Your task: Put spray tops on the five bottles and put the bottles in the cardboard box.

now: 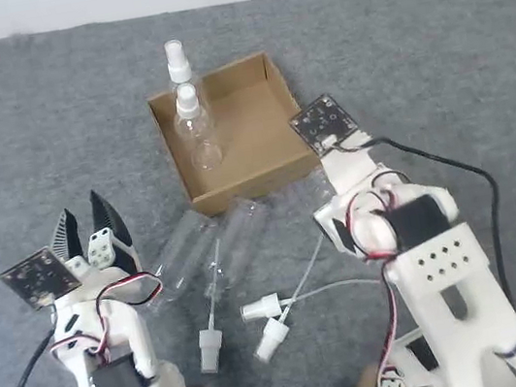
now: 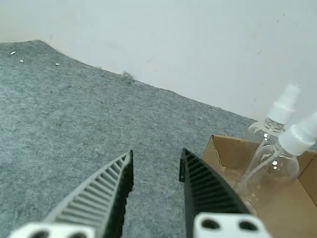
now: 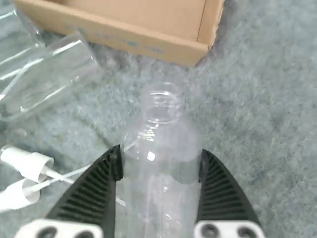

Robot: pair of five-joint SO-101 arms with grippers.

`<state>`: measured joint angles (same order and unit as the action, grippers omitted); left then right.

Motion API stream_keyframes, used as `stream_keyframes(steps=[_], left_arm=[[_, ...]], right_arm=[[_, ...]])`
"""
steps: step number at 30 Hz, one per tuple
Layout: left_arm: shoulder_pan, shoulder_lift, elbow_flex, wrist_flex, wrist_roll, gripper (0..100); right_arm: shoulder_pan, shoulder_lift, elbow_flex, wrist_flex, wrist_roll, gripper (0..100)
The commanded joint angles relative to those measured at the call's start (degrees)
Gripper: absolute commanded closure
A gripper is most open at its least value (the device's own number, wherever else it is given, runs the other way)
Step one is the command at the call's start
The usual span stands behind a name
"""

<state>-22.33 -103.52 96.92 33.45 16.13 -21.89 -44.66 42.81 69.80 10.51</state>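
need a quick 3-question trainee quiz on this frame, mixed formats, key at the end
1. True or false: the right gripper is shut on a bottle whose neck is uncapped.
2. How many loose spray tops lie on the table? A) one B) three C) five
3. Fill in: the left gripper is ___ and holds nothing.
Key: 1 true; 2 B; 3 open.
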Motion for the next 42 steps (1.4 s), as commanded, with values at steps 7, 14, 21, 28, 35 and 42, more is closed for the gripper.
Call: stream_keyframes(steps=[7,14,21,28,35,42], left_arm=[[0.26,-0.88,-2.51,6.24,-5.27,76],[2.20,-0.88,-10.86,18.99,-11.78,75],[14.86,-0.70,-11.38,24.09,-21.27,75],[21.71,-0.62,-16.92,30.51,-23.65,75],[32.88,-0.62,-17.71,35.25,-23.82,75],[40.26,-0.53,-16.66,34.81,-23.74,75]], right_arm=[[9.27,-3.82,2.99,-8.13,-4.57,93.3],[14.37,-3.91,3.25,-10.15,-8.70,93.2],[18.59,-3.47,3.34,-11.74,-11.87,93.2],[18.68,-3.38,3.34,-12.00,-11.52,93.2],[18.77,-3.38,3.78,-12.09,-11.52,93.2],[18.77,-3.65,4.48,-12.53,-11.87,93.4]])
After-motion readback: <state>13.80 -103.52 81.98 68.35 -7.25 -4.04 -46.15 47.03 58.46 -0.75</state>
